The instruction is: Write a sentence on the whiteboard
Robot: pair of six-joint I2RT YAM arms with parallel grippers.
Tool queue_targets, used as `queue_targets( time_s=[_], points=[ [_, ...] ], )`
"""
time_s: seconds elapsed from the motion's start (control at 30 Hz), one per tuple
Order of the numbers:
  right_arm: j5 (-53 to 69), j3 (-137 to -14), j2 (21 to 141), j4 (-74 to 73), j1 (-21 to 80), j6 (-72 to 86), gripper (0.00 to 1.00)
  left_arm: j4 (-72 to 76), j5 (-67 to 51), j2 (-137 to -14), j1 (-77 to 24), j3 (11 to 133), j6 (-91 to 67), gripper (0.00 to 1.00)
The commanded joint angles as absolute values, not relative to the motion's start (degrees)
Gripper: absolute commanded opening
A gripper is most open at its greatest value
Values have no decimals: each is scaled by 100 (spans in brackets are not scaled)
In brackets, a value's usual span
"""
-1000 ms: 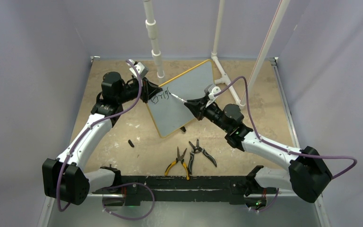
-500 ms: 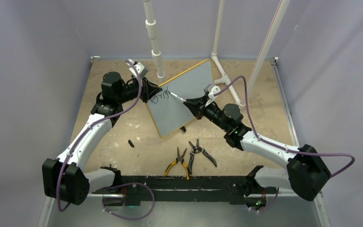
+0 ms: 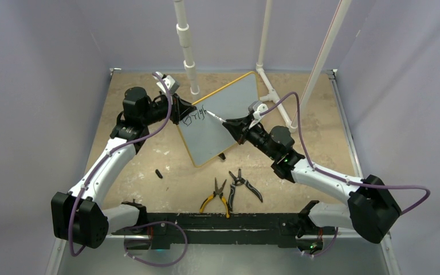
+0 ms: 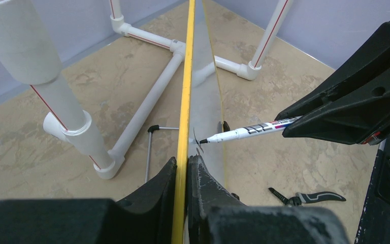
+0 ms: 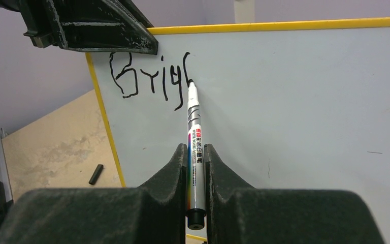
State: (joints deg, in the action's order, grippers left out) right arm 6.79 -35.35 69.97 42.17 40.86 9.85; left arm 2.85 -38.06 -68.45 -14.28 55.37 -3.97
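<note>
**Q:** Where is the whiteboard, and which way does it face?

**A:** The whiteboard (image 3: pixel 220 123) stands on edge on the tabletop (image 3: pixel 149 166), in the upper middle of the overhead frame. Its long yellow top rim runs from centre left up towards the upper right. The writing face is turned to the lower right. The sentence (image 5: pixel 150 81) sits at the board's upper left corner, and so far it is only black letters reading roughly "Brig" plus one more stroke.

**Q:** What are the arms doing?

**A:** The left arm rises from the lower left, elbow bent and wrist turned right. The left pincer (image 4: pixel 183 173) is clamped on the board's rim beside the letters. The right arm stretches diagonally up and left from the lower right. The right pincer (image 5: pixel 196 168) is closed tight on a marker (image 5: pixel 195 147), whose long axis points up-left, with its tip touching the board at the last stroke.

**Q:** Anything else?

**A:** Two pairs of pliers (image 3: pixel 220 195) lie near the bottom centre. A small black cap (image 3: pixel 158 173) lies to their left.
</note>
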Motion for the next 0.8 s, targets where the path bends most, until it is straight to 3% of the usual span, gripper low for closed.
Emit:
queue_targets(
  time_s=[0.0, 0.77],
  points=[
    [224, -3696, 6948, 4375, 4068, 983, 0, 308, -3513, -6777, -1406, 5429, -317, 0],
    [262, -3469, 6812, 3890, 4069, 1040, 0, 343, -3546, -6770, -1406, 5415, -352, 0]
  ],
)
